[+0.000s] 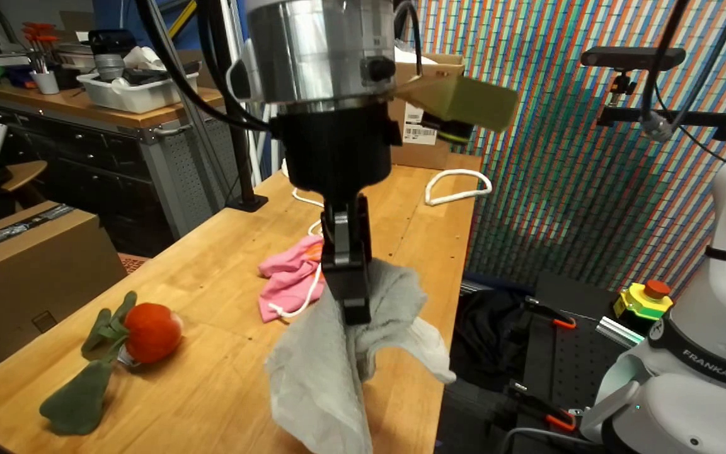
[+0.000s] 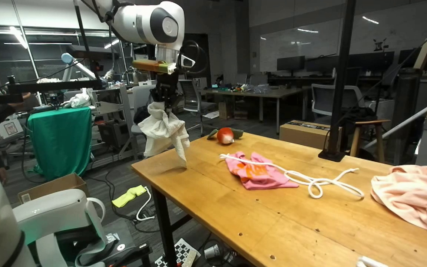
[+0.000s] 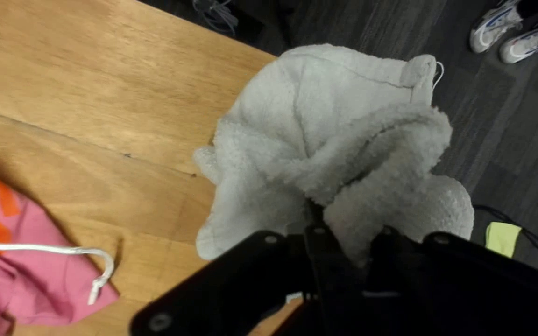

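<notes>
Wooden worktable [image 2: 298, 222], peach fabric [image 2: 413, 200] on it. Gripper [image 1: 355, 309], nearly closed, pinches a bunched, fluffy whitish cloth [image 3: 325, 154] over the worktable's edge. I'd move slowly, hanging corners clear of the pink corded cloth [image 2: 267, 181].

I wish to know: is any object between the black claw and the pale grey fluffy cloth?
Nothing visible: the black claw is closed directly on the pale grey fluffy cloth. The crumpled pink fabric with orange print lies apart on the wooden table.
</notes>
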You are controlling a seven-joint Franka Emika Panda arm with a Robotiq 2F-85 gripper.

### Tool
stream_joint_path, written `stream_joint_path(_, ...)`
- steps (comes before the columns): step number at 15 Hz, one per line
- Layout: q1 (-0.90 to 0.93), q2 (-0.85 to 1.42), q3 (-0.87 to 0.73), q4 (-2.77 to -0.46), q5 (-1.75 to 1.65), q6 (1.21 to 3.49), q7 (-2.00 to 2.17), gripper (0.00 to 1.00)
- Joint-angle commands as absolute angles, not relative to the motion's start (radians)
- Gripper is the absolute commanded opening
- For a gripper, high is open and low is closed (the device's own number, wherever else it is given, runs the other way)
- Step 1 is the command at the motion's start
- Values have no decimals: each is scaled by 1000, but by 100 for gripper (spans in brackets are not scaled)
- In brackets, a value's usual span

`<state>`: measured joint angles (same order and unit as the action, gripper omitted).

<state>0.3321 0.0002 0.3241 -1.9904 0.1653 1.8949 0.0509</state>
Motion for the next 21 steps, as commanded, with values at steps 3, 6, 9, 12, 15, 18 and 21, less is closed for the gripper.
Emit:
stream_joint_path(3,357,16,355,-2100,246,2132,136,4)
stream_joint_path(6,366,57,359,-2135,246,2250,219,4)
stream_joint_path(9,369,95,356,-2153,257,2312,281,4)
stream_joint_path(12,372,121,357,-2169,275,2344,324,4)
stream_joint_path(15,379,136,358,-2181,292,2378,364,4)
stream_joint_path(18,384,146,358,-2185,305,2399,400,4)
stream_joint_path(21,387,147,354,-2186,298,2406,430,39)
